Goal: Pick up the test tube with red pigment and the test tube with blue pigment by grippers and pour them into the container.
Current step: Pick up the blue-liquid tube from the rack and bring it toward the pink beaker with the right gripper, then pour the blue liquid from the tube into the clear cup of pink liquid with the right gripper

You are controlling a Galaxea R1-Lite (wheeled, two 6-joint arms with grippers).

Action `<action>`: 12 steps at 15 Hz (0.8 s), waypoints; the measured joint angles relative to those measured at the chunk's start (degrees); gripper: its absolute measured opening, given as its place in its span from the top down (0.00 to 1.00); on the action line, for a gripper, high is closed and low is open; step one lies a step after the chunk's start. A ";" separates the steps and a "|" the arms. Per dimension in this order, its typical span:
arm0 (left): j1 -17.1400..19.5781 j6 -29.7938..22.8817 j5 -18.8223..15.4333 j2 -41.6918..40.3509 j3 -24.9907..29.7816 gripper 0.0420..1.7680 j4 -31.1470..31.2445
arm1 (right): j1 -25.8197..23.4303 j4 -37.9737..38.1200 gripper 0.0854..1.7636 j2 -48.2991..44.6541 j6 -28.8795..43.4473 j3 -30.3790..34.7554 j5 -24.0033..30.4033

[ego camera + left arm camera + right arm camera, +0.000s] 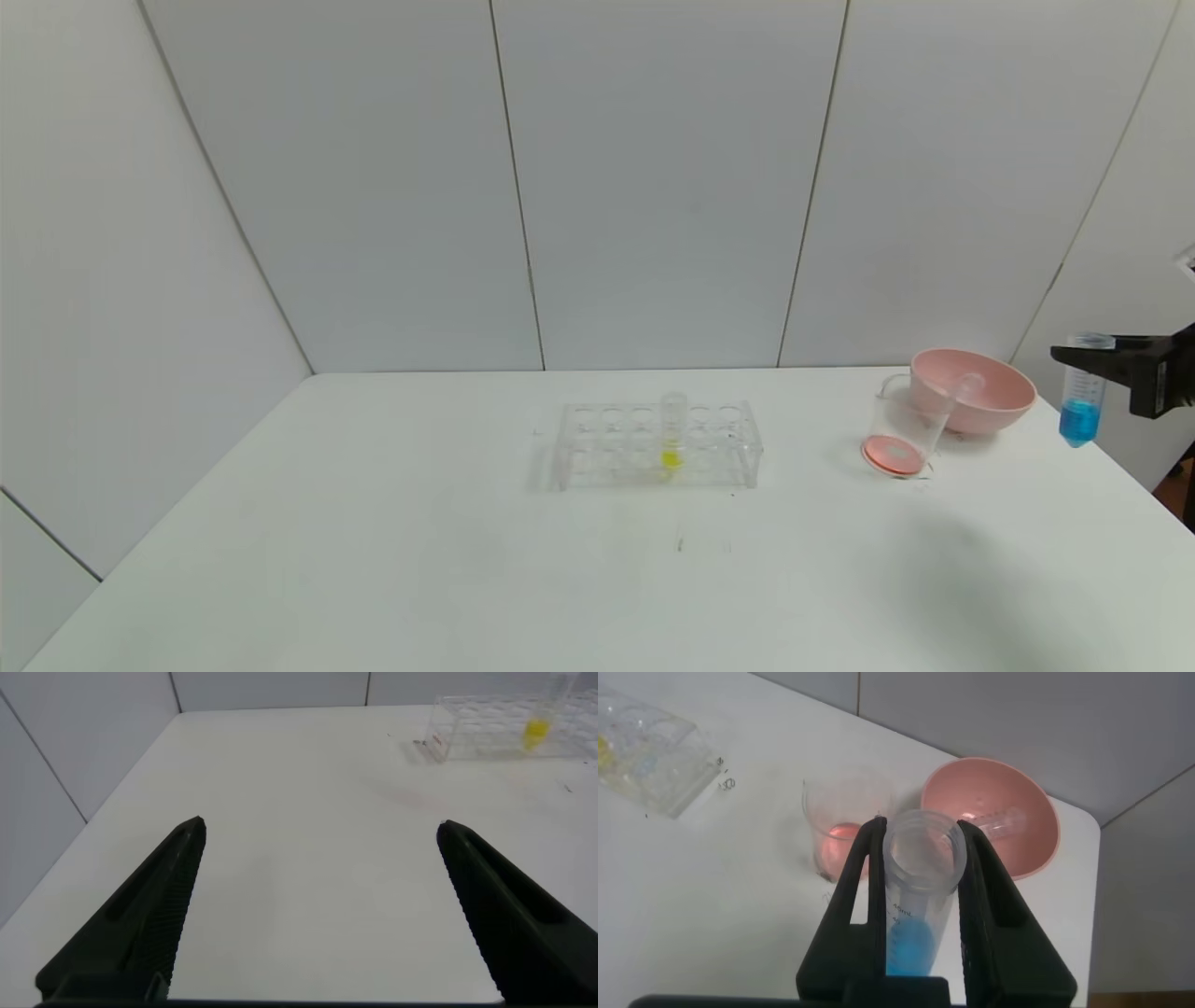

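Note:
My right gripper (1094, 357) hangs at the far right, above the table's right edge, shut on the test tube with blue pigment (1080, 397). The tube is upright with its mouth open, and blue liquid fills its lower part (910, 943). The container (898, 431), a clear handled beaker, stands left of the gripper with red liquid on its bottom (839, 840). No test tube with red pigment in it shows; an empty clear tube (1001, 819) lies in the pink bowl. My left gripper (322, 826) is open over bare table on the left.
A pink bowl (1004, 403) sits just behind the container near the back right corner. A clear rack (597, 448) at the table's middle holds one tube with yellow liquid (671, 431). The table's right edge runs close beneath my right gripper.

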 joint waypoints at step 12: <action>0.00 0.00 0.00 0.00 0.00 0.00 -0.02 | 9.98 37.22 0.75 16.26 -21.19 -36.27 -11.56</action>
